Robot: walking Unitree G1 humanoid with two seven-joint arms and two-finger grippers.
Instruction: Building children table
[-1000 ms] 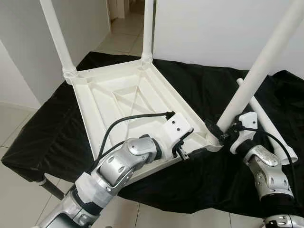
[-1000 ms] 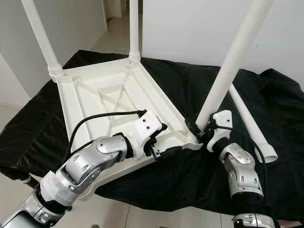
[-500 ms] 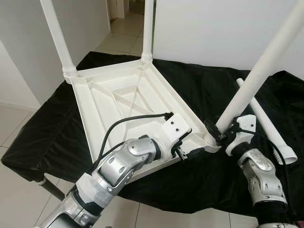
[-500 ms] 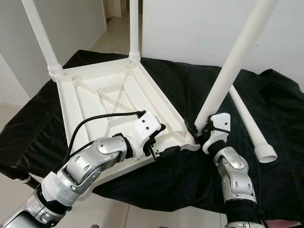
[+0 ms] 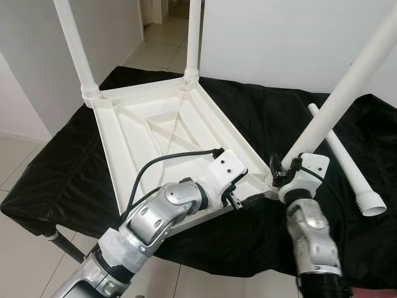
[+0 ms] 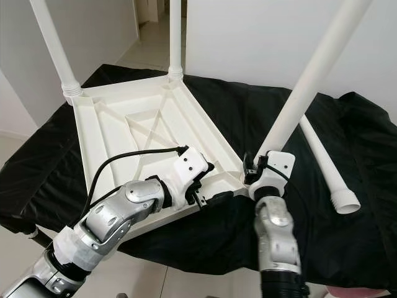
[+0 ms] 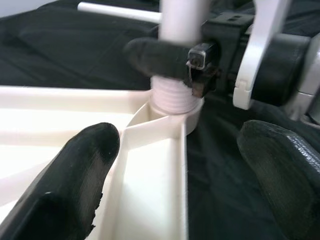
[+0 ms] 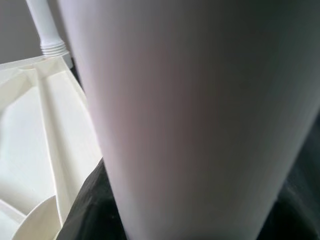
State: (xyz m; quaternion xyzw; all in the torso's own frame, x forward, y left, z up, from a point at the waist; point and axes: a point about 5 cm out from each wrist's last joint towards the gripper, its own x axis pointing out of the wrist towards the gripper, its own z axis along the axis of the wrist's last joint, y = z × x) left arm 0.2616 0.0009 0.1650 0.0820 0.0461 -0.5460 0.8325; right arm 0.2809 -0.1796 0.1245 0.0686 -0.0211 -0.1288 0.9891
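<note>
A black cloth [image 5: 291,118] covers the bench, and the white tabletop [image 5: 161,133] lies upside down on it, two legs upright at its far corners. At its near right corner the right gripper [image 5: 280,176] is clamped around a third leg [image 5: 338,102] just above its threaded socket. The left gripper [image 5: 243,200] straddles the near rim, fingers [image 7: 85,165] spread. A loose leg [image 5: 344,158] lies toward the bench's right edge.

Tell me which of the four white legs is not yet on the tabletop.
The loose leg lying flat on the black cloth, on the robot's right. The other three stand in corners of the upturned tabletop.
</note>
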